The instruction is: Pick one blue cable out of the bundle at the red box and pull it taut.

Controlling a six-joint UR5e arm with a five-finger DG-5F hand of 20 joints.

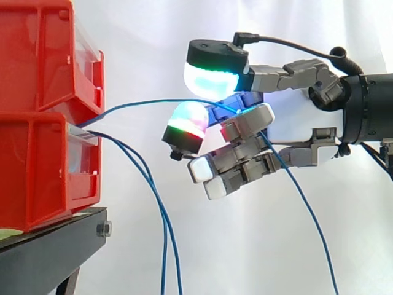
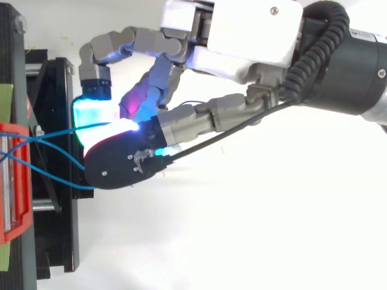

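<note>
Several thin blue cables come out of the front of the lower red bin (image 1: pixel 37 172). One blue cable (image 1: pixel 153 101) runs almost level, slightly bowed, from the bin to my hand (image 1: pixel 288 117). The hand is to the right of the bins with its fingers curled, and this cable passes between the big cyan-white pad (image 1: pixel 215 77) and the fingers below it. Its free end drops down behind the hand toward the lower right. In the top view the same cable (image 2: pixel 66 130) leads from the red bin (image 2: pixel 15 181) into the glowing fingertips of the hand (image 2: pixel 242 36).
Two other blue cables (image 1: pixel 164 233) hang loose from the bin and fall past the black stand (image 1: pixel 55 236). A second red bin (image 1: pixel 37 55) is stacked on the lower one. White curtain lies behind and below the hand.
</note>
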